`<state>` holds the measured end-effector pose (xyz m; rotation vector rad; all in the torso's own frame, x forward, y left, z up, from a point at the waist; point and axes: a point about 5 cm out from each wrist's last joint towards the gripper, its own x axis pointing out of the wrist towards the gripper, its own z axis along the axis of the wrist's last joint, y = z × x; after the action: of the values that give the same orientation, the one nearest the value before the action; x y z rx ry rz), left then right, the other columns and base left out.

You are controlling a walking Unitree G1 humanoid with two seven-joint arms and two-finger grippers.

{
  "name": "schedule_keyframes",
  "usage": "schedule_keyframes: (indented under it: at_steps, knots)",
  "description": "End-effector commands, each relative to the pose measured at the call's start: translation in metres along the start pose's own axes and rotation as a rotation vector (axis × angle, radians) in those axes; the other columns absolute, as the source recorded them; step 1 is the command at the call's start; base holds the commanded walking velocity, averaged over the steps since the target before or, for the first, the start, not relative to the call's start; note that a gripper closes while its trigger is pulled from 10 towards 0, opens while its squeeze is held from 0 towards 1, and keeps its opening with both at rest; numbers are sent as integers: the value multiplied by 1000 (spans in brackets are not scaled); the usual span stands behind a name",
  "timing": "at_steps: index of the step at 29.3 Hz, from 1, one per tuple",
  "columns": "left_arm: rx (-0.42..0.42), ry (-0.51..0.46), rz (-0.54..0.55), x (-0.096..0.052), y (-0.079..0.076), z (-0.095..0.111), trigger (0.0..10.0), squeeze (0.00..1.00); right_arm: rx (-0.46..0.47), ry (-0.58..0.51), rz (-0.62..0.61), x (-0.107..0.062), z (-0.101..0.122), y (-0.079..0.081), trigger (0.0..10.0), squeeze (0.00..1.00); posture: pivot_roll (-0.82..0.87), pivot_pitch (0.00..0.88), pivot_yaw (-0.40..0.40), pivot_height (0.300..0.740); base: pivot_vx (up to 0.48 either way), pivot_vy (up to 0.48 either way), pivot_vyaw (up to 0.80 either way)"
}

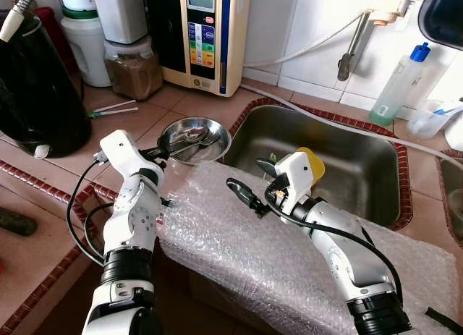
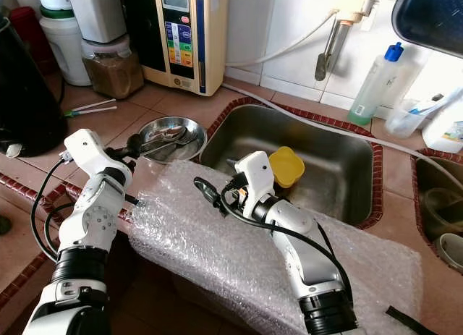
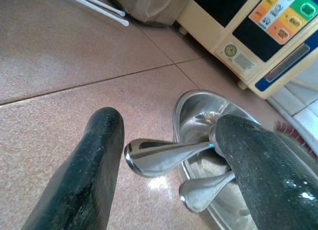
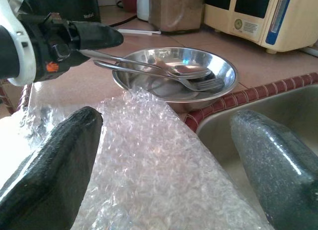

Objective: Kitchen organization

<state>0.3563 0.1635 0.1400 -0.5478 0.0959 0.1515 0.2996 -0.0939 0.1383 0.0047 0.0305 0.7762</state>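
A shallow round stainless-steel bowl (image 1: 195,138) is sat on the tiled worktop (image 1: 184,103) right at the sink's left rim, with a steel spoon (image 4: 186,70) and fork (image 4: 207,83) laid in it, handles sticking out over the edge. The left gripper (image 3: 166,155) is placed at those handles, fingers apart around them, not clamped. The right gripper (image 1: 251,181) is held with its fingers spread over a crinkly clear bubble-wrap sheet (image 1: 268,248) laid out flat in front. A yellow plastic cup (image 2: 286,166) is seen in the steel sink (image 2: 340,161); a beige water purifier (image 1: 206,35) is stood behind.

Glossy steel bowl (image 1: 195,138), matt steel sink (image 1: 347,161), crinkly plastic bubble wrap (image 1: 246,241).
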Motion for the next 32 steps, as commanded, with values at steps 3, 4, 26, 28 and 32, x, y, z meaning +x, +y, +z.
schedule_keyframes:
  at_steps: [3,4,26,28,32]
  knots:
    - [-23,17,-8,2,-4,-2,0,0,-14,-9,23,-1,5,3,10000,0,63,0,2,740,0,0,0]
    - [-26,18,-9,2,-4,-2,0,0,-14,-7,23,-1,5,2,10000,0,63,0,2,740,0,0,0]
    - [-29,-9,-30,4,-7,3,0,0,-11,-5,25,0,3,5,10000,0,64,0,6,740,0,0,0]
    - [-25,-15,-27,3,-7,4,0,0,-6,-11,24,0,4,5,10000,0,65,0,6,740,0,0,0]
    - [-17,-38,-20,2,-5,9,0,0,-6,-11,22,0,4,4,10000,0,69,0,3,740,0,0,0]
